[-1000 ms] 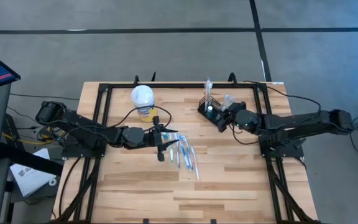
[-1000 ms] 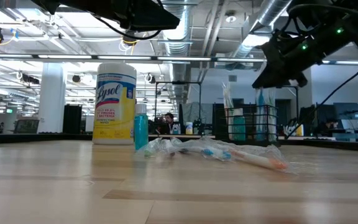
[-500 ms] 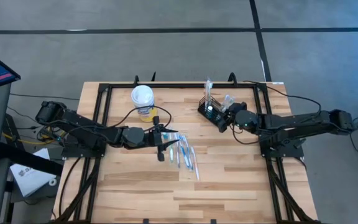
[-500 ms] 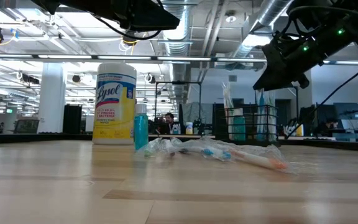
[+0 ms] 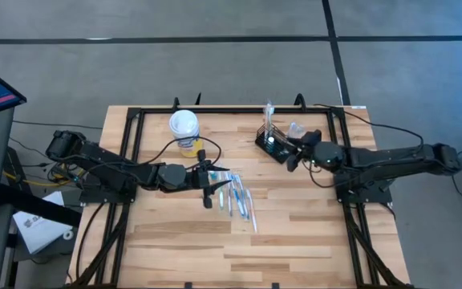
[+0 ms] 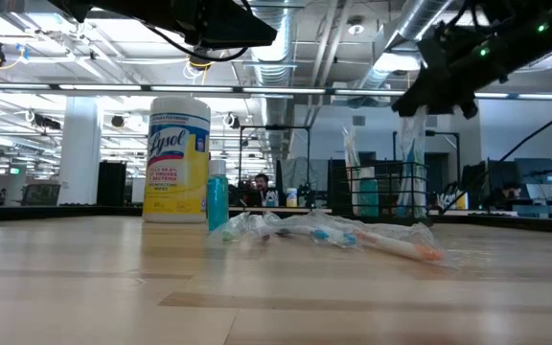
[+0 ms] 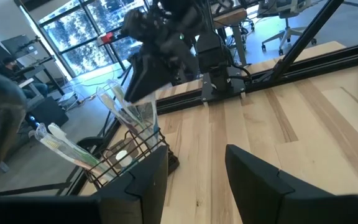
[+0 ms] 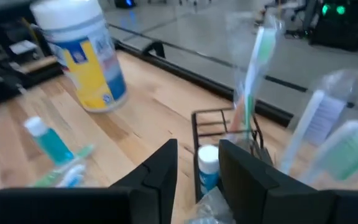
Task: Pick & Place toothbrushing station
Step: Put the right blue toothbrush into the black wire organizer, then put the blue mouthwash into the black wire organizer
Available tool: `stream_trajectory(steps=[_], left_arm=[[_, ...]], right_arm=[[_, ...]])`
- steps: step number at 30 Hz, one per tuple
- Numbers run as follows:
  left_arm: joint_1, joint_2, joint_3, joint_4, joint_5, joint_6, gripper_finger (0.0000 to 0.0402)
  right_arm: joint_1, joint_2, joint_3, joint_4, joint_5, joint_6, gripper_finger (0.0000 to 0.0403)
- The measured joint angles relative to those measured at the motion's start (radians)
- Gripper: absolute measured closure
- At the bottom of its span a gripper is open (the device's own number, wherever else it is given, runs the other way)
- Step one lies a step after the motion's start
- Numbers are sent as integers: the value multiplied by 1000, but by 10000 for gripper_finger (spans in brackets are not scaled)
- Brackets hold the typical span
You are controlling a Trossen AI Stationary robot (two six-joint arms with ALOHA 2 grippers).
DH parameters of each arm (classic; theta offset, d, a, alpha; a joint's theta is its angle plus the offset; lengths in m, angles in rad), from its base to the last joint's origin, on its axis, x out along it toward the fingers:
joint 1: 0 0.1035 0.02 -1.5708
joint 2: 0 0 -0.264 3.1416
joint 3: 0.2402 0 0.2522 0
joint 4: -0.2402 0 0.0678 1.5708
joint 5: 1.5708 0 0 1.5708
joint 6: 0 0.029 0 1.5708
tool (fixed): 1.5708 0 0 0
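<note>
While the black wire-mesh caddy (image 5: pixel 275 143) stands upright near the far right corner of the bench (image 5: pixel 295 241), wrapped toothbrushes (image 8: pixel 253 68) are seen sticking up out of its compartments, w/ a small white-capped bottle (image 8: pixel 207 163) inside. The right tool (image 5: pixel 293 154) is held at the caddy's near-right edge, above it; its fingers (image 8: pixel 160 171) are parted w/ a narrow gap, nothing clamped between them. In the low view the caddy (image 6: pixel 386 192) is seen resting on the bench, the right tool (image 6: pixel 439 91) above its top.

Near bench centre a loose pile of bagged toothbrushes (image 5: pixel 239 197) is laid flat. The left tool (image 5: pixel 207 183) is held high above that pile's left end, fingers (image 7: pixel 263 186) apart, empty. A white-lidded yellow wipes canister (image 5: pixel 184 128) is stood at the far side, well apart from the caddy; a small blue bottle (image 6: pixel 218 196) is seen next to it.
</note>
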Motion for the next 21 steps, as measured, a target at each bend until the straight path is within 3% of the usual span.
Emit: stream_trajectory(steps=[13, 21], left_arm=[[0, 0, 0, 0, -24, 2, 247], [-30, 0, 0, -11, -49, -1, 247]], right_arm=[[75, -98, 88, 4, 0, -78, 294], [182, -95, 100, 27, -24, 24, 294]])
